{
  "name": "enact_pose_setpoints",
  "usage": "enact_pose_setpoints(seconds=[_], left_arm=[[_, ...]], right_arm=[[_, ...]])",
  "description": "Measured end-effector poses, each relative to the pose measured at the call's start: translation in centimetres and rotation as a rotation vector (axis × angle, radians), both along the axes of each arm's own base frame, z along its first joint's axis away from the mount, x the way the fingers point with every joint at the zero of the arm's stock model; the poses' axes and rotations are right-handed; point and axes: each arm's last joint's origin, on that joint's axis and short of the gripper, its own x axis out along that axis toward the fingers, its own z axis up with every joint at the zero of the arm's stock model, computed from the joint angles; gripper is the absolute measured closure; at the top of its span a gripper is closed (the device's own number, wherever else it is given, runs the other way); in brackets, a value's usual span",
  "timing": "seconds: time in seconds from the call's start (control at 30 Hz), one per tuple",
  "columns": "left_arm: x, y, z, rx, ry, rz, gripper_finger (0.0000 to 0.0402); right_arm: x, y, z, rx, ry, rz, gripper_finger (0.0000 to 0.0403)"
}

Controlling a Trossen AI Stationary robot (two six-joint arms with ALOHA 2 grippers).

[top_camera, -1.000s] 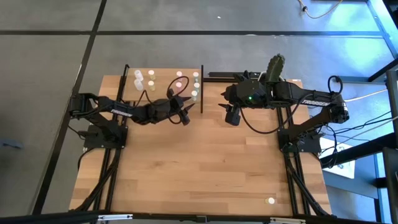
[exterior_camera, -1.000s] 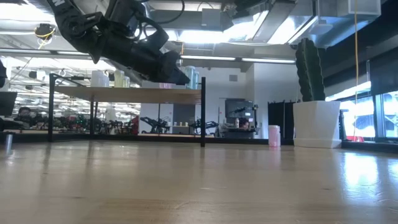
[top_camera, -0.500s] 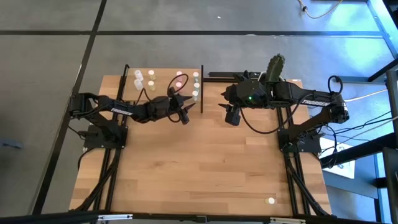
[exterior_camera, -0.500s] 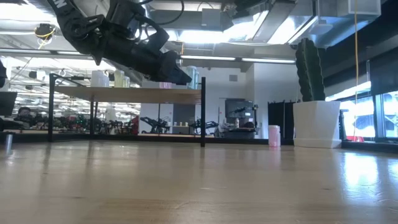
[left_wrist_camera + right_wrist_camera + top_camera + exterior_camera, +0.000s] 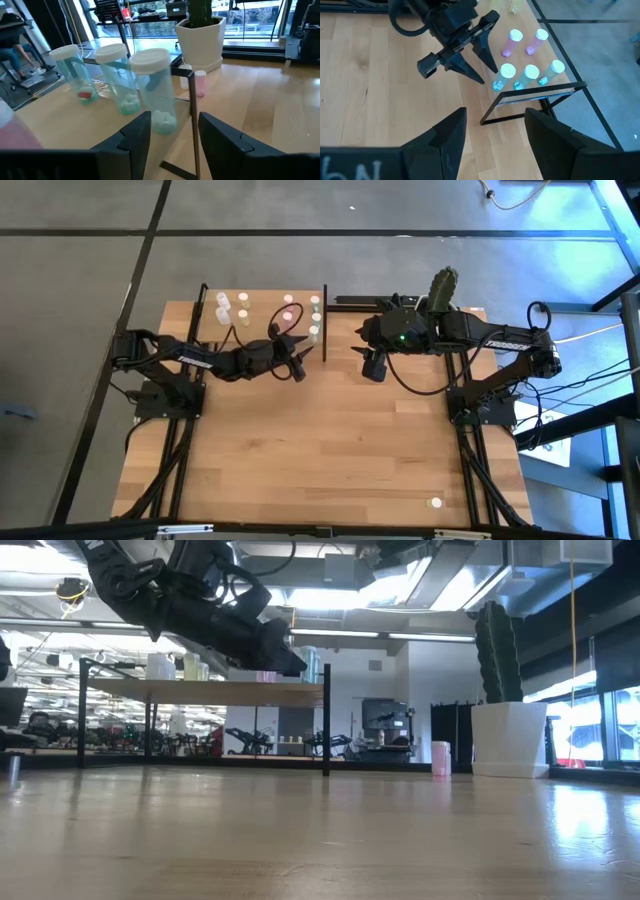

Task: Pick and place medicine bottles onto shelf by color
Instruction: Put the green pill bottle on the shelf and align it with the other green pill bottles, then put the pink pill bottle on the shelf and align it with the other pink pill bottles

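The shelf (image 5: 262, 330) stands at the table's far edge, left of centre. Medicine bottles stand on it in groups: white (image 5: 222, 305), pale yellow (image 5: 243, 308), pink (image 5: 512, 42) and pale green (image 5: 157, 90). My left gripper (image 5: 175, 115) is open at the shelf's right near corner. Its fingers point at the nearest green bottle (image 5: 506, 72) and stop short of it, with nothing between them. My right gripper (image 5: 496, 112) hangs open and empty, high above the table, right of the shelf. One pink bottle (image 5: 440, 757) stands on the table beside the cactus pot. A pale bottle (image 5: 435, 502) stands near the table's front right corner.
A white pot with a green cactus (image 5: 443, 288) stands at the far edge behind my right arm. The shelf's black corner post (image 5: 192, 125) rises just ahead of my left gripper's fingers. Bare wooden tabletop (image 5: 320, 450) stretches toward the near edge.
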Motion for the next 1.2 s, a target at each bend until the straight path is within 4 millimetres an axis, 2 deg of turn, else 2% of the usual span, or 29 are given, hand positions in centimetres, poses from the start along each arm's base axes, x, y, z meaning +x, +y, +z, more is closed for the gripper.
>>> enact_pose_setpoints(seconds=[0.17, 0.53, 0.8, 0.97, 1.2], left_arm=[[0.1, -0.8, 0.0, -0.005, -0.008, 0.013, 0.0244], [0.0, 0.1, 0.0, -0.018, -0.012, 0.005, 0.0244], [0.1, -0.2, 0.1, -0.021, -0.019, -0.028, 0.0244], [-0.2, -1.4, 1.5, 0.026, -0.05, -0.044, 0.0244], [-2.1, -5.0, 5.0, 0.163, -0.038, -0.094, 0.0244]], right_arm=[[0.0, 0.0, 0.0, 0.0, 0.0, 0.0, 0.0199], [0.0, 0.0, 0.0, 0.0, 0.0, 0.0, 0.0199], [0.0, 0.0, 0.0, 0.0, 0.0, 0.0, 0.0199], [0.0, 0.0, 0.0, 0.0, 0.0, 0.0, 0.0199], [0.0, 0.0, 0.0, 0.0, 0.0, 0.0, 0.0199]])
